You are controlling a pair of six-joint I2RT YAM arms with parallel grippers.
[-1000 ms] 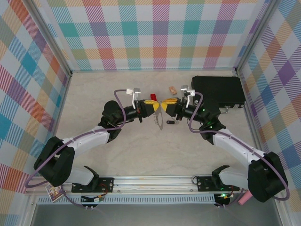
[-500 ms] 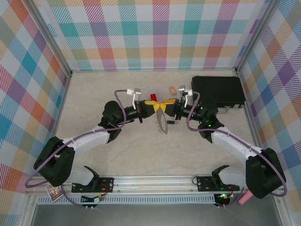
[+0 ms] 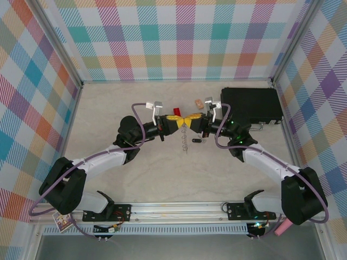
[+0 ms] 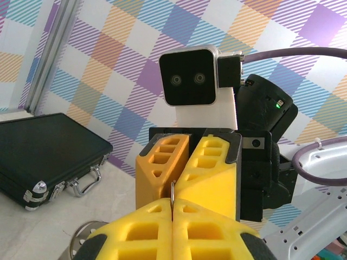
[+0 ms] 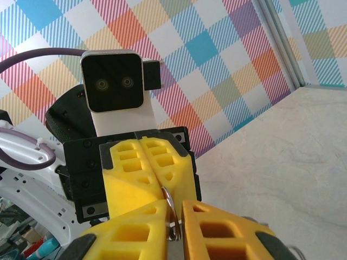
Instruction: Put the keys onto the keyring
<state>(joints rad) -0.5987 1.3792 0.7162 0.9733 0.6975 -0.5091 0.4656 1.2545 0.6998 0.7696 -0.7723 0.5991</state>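
Keyring (image 3: pixel 185 138) in L tool (image 3: pixel 182 120), inside R tool (image 3: pixel 190 117)

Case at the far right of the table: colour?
Black case with silver corner caps and handle; shows best in the left wrist view.

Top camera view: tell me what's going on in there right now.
The two arms meet tip to tip over the middle of the table. The left gripper is shut on the keyring, which hangs edge-on below the fingers. The right gripper pinches the same ring from the other side. The key lies loose on the table just beside it, not yet on the ring.
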